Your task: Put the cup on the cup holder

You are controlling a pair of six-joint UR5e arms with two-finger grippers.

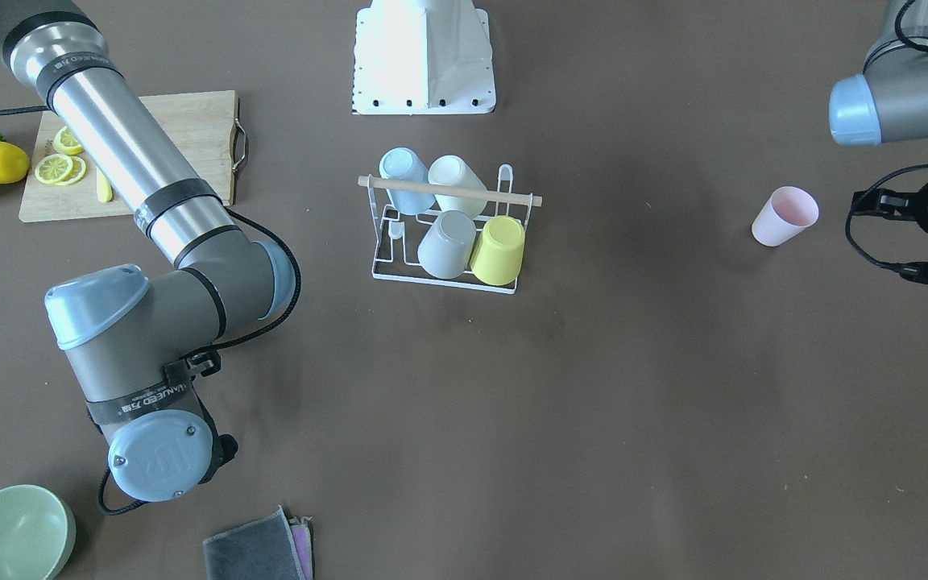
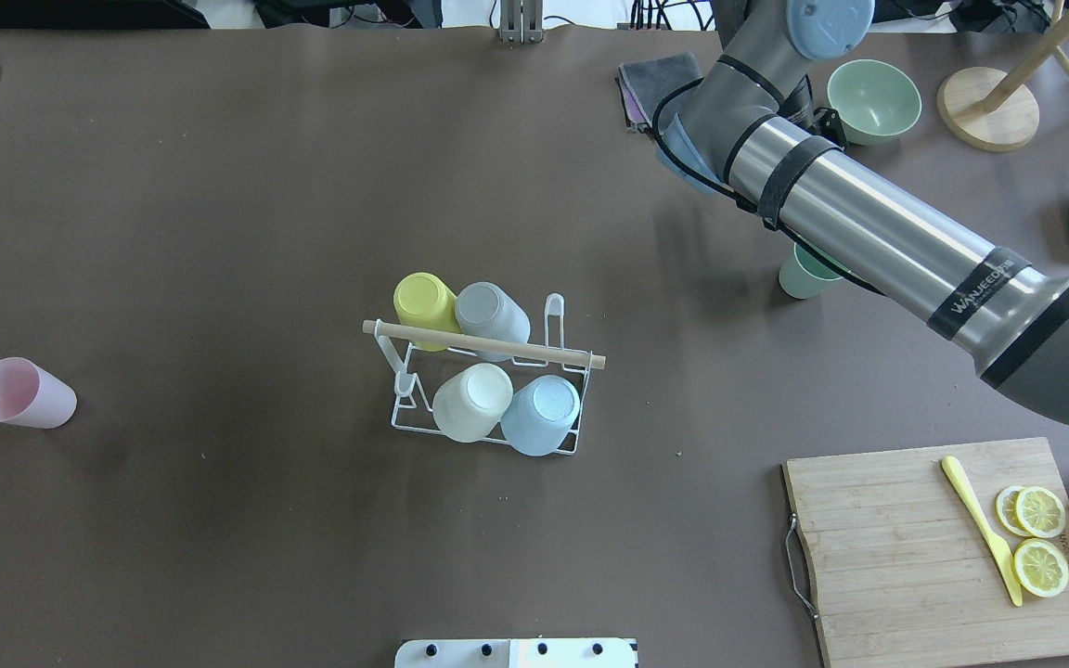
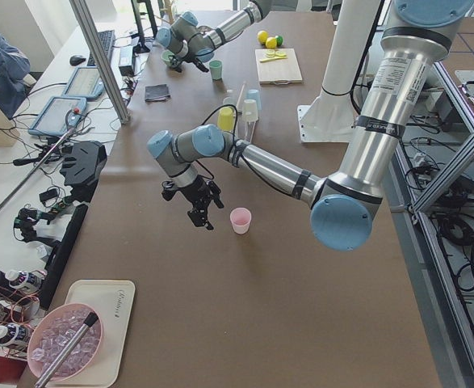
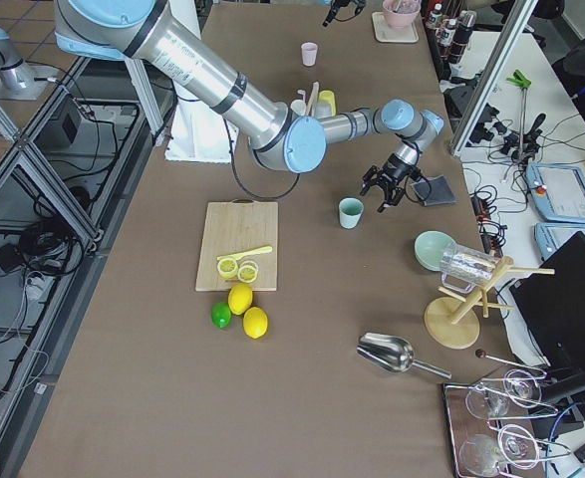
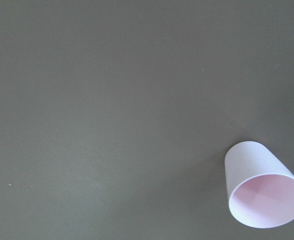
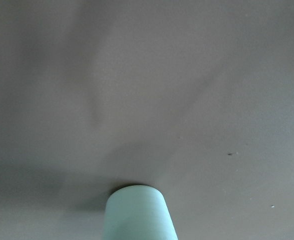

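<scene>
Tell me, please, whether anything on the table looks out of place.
Nothing looks spilled or broken. Two cups stand off the rack: a pink cup near the left gripper and a green cup by the right gripper; four others sit upturned on it.

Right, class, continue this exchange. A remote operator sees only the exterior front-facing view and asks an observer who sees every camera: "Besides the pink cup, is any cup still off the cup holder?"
Observer: Yes. The overhead view shows part of a green cup under the right arm.
Operator: Where is that arm's gripper?
Observer: In the exterior right view the right gripper hangs beside the green cup, apart from it.
Operator: The pink cup looks tipped to me. Is it?
Observer: No. The exterior left view shows the pink cup upright, mouth up.
</scene>
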